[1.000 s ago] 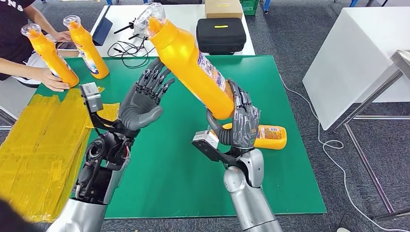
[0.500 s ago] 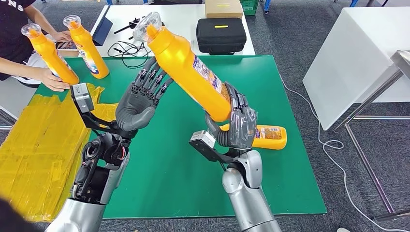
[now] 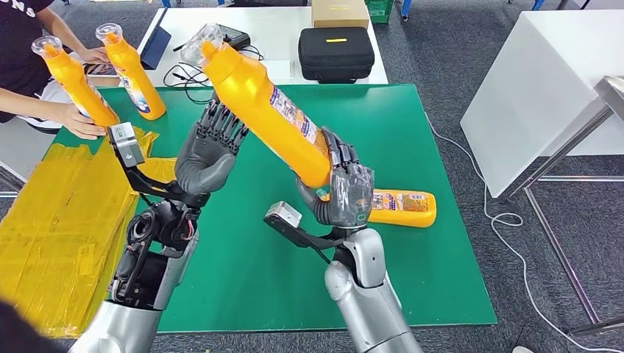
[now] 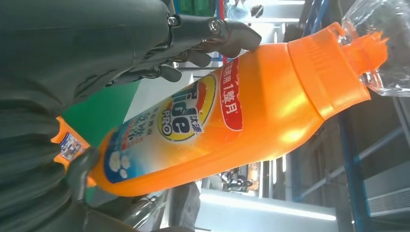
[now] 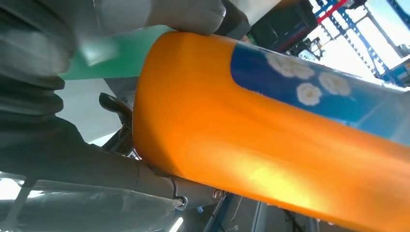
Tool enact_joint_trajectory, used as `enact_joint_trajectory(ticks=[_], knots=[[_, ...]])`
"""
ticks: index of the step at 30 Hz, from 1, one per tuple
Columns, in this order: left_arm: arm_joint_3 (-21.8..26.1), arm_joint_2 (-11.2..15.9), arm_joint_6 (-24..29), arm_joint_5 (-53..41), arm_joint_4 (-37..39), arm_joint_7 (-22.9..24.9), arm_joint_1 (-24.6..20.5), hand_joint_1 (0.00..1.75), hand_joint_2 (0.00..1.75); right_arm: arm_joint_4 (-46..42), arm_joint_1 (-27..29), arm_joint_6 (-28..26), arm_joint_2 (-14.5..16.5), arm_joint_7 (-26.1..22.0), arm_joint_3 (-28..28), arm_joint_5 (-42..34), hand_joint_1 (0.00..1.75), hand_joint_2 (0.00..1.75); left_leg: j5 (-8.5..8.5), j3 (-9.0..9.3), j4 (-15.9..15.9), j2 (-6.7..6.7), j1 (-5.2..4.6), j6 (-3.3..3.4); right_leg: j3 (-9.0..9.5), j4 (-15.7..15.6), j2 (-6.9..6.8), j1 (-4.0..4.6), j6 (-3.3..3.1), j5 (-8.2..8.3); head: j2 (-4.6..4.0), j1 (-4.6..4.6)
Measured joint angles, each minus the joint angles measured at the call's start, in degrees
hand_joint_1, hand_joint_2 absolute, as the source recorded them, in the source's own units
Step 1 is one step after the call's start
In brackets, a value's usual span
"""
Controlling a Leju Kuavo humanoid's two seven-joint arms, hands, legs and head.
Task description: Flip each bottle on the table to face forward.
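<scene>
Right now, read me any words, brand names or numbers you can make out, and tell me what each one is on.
"PRO", under a larger brand word partly hidden by glare: front label of the held bottle, left wrist view.
"1" among Chinese characters I cannot read surely: red band on the same label.
Back label of the held bottle, head view: too small.
Label on the lying bottle: too small.
White letters on a person's black shirt: cut off.

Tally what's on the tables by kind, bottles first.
Orange bottles: 4 (held, lying on mat, two by the person)
Black case: 1
Cardboard box: 1
Total: 6
</scene>
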Motion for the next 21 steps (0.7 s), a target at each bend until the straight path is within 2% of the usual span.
enact_joint_trajectory(ticks=[9,18,21], knots=[[0.15,-0.25,0.83,0.21,0.04,1.04,-0.3,0.0,1.75,5.64,-1.61,0.0,0.08,2.36,7.49,1.44,1.75,1.75,0.0,-0.04,0.0,0.0,0.0,0.0,-0.04,0.0,0.0,0.0,0.0,0.0,0.0,-0.01],[0.92,-0.16,0.88,0.73,0.5,1.6,-0.23,0.0,1.75,7.44,-2.14,0.0,0.08,4.21,9.81,2.42,1.75,1.75,0.0,-0.04,0.0,0.01,0.0,0.0,-0.05,0.0,0.0,0.0,0.0,0.0,0.0,-0.02],[1.23,-0.16,1.4,0.87,0.52,1.6,0.07,0.2,1.75,8.04,-2.25,0.0,0.11,4.44,10.0,2.4,1.75,1.75,0.0,-0.04,0.0,0.01,0.0,0.0,-0.05,0.0,0.01,0.0,0.0,0.0,0.0,-0.02]])
